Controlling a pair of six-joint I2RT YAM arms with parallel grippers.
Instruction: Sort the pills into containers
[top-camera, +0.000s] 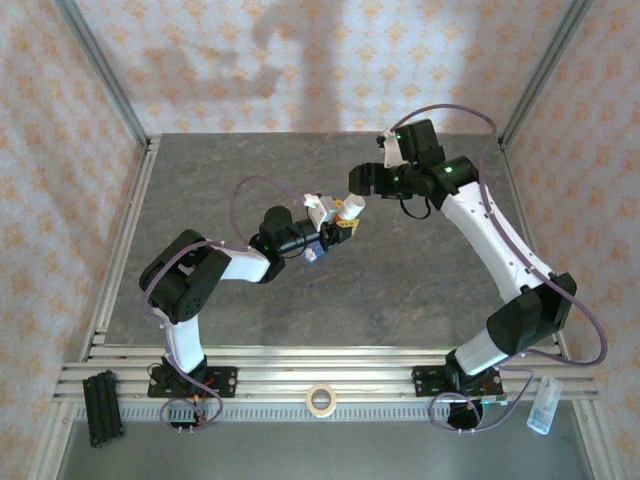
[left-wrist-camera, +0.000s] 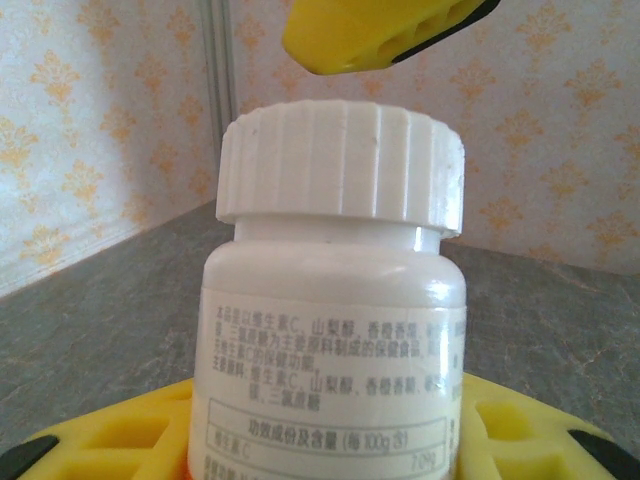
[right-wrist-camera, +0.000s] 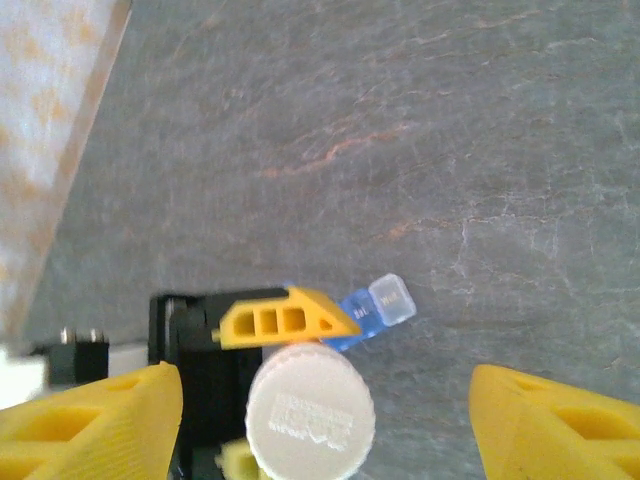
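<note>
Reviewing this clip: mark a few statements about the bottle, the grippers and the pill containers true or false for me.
1. The left gripper holds the white bottle with its cap upward. True.
2. The bottle's cap has been taken off. False: the ribbed white cap sits on the bottle.
3. The right gripper is clamped on the cap. False: its yellow fingers stand wide apart on either side of the cap, touching nothing.
4. The blue containers lie on the table close by the bottle. True.
</note>
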